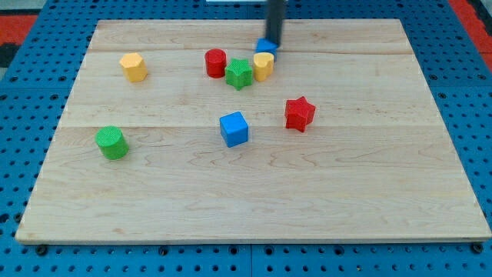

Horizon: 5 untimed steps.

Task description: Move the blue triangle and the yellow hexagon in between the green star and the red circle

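- No fingers here, so nothing is grasped: my tip (273, 48) presses the blue triangle (265, 46) near the worktop's (384, 185) top edge.
- A yellow block (264, 66) sits just below, beside the green star (239, 74), which touches the red circle (215, 61).
- The yellow hexagon (134, 67) lies toward the top-left corner.
- These look like light, rigid blocks; I'd push flat faces squarely, as corners may swivel.

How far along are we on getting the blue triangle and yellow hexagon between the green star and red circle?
Nothing looks finished: the red circle block and green star block sit almost touching, with nothing between them. In hand: my tip is at the blue triangle block, near the view's top, right of the star. Left: the yellow hexagon block sits far to the view's left. Another yellow block adjoins the star.
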{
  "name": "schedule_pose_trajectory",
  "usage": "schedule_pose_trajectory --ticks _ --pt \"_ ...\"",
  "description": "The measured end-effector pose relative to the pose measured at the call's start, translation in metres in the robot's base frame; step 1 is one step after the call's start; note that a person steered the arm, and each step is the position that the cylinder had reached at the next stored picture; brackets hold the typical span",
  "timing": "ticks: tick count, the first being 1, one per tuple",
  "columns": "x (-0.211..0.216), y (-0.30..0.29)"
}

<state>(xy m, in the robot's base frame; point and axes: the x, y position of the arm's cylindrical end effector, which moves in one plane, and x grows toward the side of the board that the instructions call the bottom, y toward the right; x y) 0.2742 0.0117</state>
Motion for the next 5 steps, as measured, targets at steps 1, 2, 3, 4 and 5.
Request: schedule_pose_trajectory --ticks 1,2,3,4,5 --pt "0.013 -0.022" --pt "-0.043 -0.001" --pt "-0.034 -0.121" --pt "0.023 -0.234" --pt "0.072 -0.235"
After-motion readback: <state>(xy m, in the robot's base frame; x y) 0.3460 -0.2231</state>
